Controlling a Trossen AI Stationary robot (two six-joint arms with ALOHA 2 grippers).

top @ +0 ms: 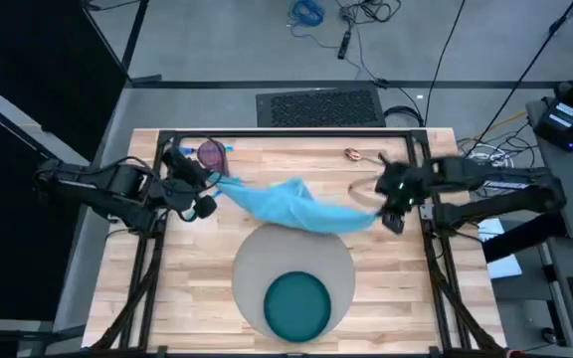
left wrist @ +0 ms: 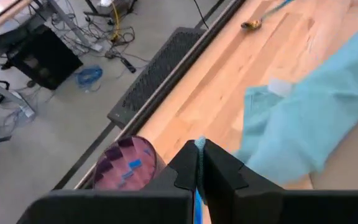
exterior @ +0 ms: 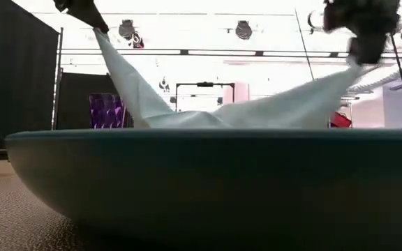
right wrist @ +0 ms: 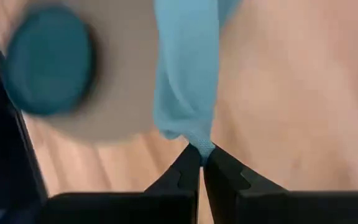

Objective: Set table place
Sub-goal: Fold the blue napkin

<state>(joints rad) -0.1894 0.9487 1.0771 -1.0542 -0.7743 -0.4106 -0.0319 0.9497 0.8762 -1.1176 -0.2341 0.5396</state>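
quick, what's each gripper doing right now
Left gripper: shut on one corner of the blue napkin, lifted off the table.
Right gripper: shut on the napkin's other end.

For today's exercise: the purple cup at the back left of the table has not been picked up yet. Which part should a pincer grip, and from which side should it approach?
Judging by the high view, the purple cup stands upright with its open mouth facing up. Probably best: descend from above and pinch the rim. The left pincer, shut on the blue napkin, is nearest; the right pincer holds the other end.
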